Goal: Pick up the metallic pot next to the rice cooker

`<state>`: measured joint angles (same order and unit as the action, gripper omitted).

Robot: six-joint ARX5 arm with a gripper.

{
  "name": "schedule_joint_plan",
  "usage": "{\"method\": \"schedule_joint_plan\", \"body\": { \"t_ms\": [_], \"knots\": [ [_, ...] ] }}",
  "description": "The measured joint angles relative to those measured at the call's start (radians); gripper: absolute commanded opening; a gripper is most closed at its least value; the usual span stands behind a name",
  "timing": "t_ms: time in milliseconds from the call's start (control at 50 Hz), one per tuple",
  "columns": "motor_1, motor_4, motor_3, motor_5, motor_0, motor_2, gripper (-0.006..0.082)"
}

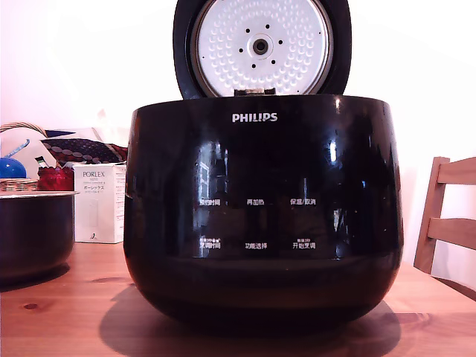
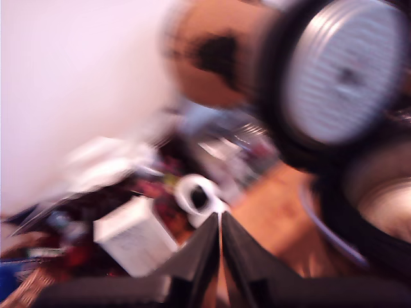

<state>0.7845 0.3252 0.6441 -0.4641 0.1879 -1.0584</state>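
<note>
The rice cooker [image 1: 262, 208] fills the middle of the exterior view, glossy black, with its lid [image 1: 260, 46] standing open and the dimpled silver plate showing. At the exterior view's left edge the metallic pot [image 1: 33, 230] sits on the wooden table, dark with a thin light rim and partly cut off. The arm does not appear in that view. In the motion-blurred wrist view my gripper [image 2: 220, 224] has its two black fingers pressed together with nothing between them. The cooker's open lid [image 2: 343, 77] and body [image 2: 379, 199] are to one side of it. I cannot make out the pot there.
A white PORLEX box [image 1: 100, 202] stands behind the pot, also seen as the white box [image 2: 135, 237]. A wicker basket [image 1: 21, 130], a red jar [image 1: 56, 178] and clutter sit at the back left. A wooden chair [image 1: 450, 216] stands at the exterior view's right.
</note>
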Motion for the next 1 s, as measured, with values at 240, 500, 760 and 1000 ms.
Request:
{"method": "schedule_joint_plan", "body": {
  "t_ms": [240,500,760,1000],
  "knots": [
    [0.240,-0.062,0.344,-0.249,0.000,-0.148,0.0033],
    [0.422,-0.224,0.462,-0.274,0.000,-0.196,0.0451],
    [0.593,-0.306,0.482,-0.274,-0.001,-0.202,0.0501],
    [0.733,-0.311,0.446,-0.274,-0.012,-0.202,0.0506]
  ]
}}
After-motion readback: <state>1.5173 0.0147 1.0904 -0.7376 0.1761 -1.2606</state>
